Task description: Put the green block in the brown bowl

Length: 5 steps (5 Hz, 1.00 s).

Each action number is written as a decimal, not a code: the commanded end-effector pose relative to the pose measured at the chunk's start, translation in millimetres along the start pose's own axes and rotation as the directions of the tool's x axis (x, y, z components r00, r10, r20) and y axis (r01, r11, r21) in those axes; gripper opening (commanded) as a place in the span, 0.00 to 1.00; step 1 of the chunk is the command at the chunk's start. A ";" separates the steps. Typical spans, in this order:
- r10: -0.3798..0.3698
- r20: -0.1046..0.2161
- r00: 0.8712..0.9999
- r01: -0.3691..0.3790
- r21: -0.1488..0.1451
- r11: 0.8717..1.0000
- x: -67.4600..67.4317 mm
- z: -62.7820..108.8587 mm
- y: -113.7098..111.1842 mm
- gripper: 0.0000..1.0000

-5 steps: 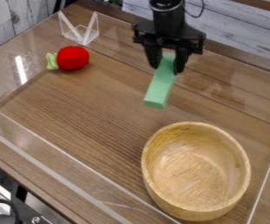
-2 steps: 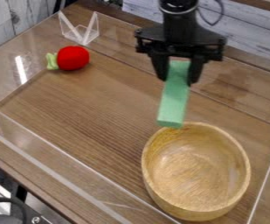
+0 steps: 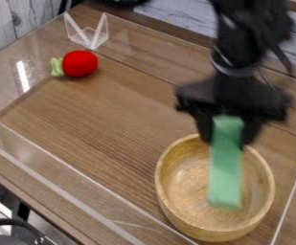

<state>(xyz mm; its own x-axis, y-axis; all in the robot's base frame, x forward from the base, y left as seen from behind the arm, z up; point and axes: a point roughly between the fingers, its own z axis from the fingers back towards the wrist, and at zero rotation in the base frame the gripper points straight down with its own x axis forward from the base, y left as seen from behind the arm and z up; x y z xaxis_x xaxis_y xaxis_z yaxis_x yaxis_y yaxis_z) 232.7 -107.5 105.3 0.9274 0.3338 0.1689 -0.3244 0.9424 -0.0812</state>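
My gripper (image 3: pixel 230 121) hangs above the brown bowl (image 3: pixel 176 206), a large round wooden bowl at the front right of the table. Its fingers are shut on the upper end of the green block (image 3: pixel 226 172), a long mint-green bar. The bar hangs down almost upright, and its lower end sits over the inside of the bowl. The frame is blurred by motion, so I cannot tell whether the bar touches the bowl's floor.
A red ball with a green leaf (image 3: pixel 78 63) lies at the back left. A clear plastic wall (image 3: pixel 60 177) rims the wooden table along the front and left. A clear plastic stand (image 3: pixel 89 32) is behind the ball.
My gripper has carried the green block from the table's back middle toward the front right, and it now hangs over the bowl. The grip stayed shut.
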 end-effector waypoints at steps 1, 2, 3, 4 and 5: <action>0.004 -0.003 1.000 -0.004 -0.037 0.999 -13.5 -0.9 -12.8 0.00; -0.023 -0.024 0.999 0.022 -0.056 0.998 -5.4 -4.7 -1.1 0.00; -0.042 -0.038 0.998 0.039 -0.072 0.997 4.2 -4.6 9.9 0.00; -0.058 -0.054 0.997 0.054 -0.084 0.995 8.0 -5.1 13.1 0.00; -0.050 -0.067 0.997 0.044 -0.089 0.995 3.9 -5.6 10.6 0.00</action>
<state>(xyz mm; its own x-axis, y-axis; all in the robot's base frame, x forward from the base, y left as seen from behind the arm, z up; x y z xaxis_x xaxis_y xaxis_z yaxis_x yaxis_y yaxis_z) 229.6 -93.8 92.4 0.9543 0.2863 0.0853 -0.2724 0.9513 -0.1444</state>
